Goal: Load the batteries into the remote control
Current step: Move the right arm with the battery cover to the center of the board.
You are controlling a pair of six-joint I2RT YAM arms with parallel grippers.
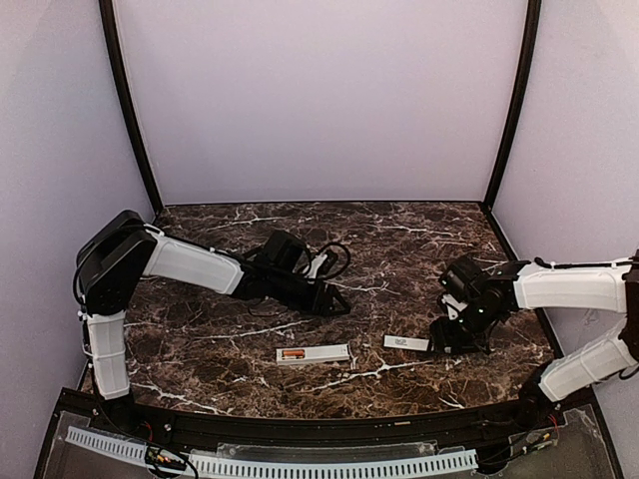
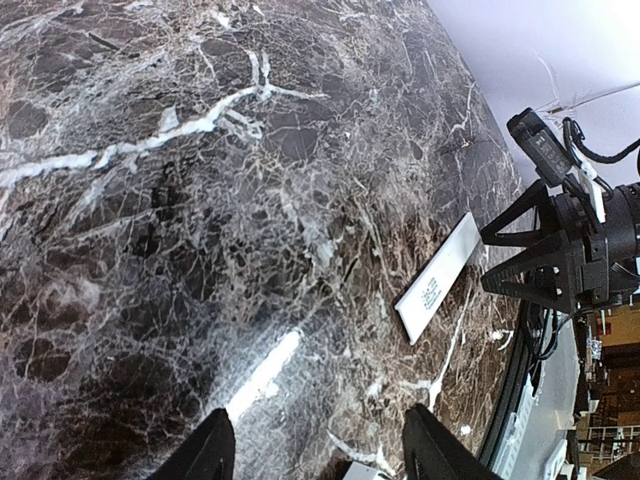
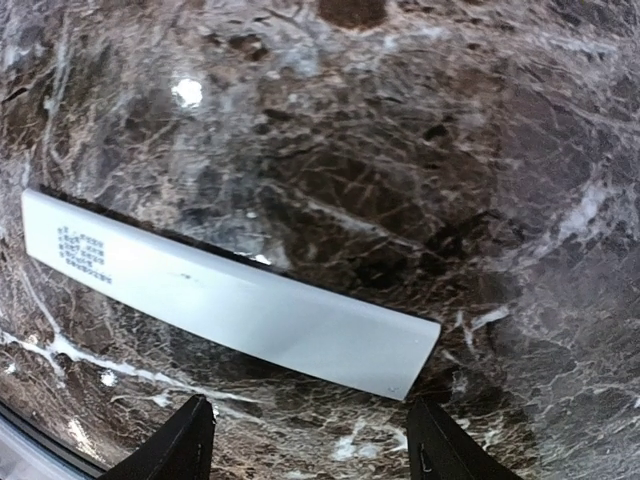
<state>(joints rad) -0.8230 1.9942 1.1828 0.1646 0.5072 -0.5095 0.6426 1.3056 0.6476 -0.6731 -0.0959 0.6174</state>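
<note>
Top view. The remote control (image 1: 313,354) lay flat on the table (image 1: 399,239), long axis running 9 to 3 o'clock, near the front edge. An orange-red battery (image 1: 293,354) sat in the recess toward its 9 o'clock end; I could not tell whether it was one cell or two. The left hand (image 1: 342,302) was above the table with the remote control near it at roughly 6 to 7 o'clock, not touching. The right hand (image 1: 449,341) was low over the table, with the remote control well apart at 9 o'clock. A white cover strip (image 1: 406,342) lay between them, just beside the right hand.

Left wrist view. The left hand (image 2: 320,455) was released: its fingers (image 2: 210,450) stood apart at 6 o'clock with the white end of the remote control showing between them at the bottom edge. The cover strip (image 2: 440,275) lay at about 2 o'clock from the fingertips, well apart. The right hand (image 2: 560,250) was just past it at 3 o'clock.

Right wrist view. The right hand (image 3: 312,450) was released, with its fingers (image 3: 185,440) spread at 6 o'clock and gripping nothing. The cover strip (image 3: 230,300) lay flat at 12 o'clock just ahead of the fingertips, slanting from 10 to 4 o'clock, its printed end at 9 o'clock. No contact was visible.
</note>
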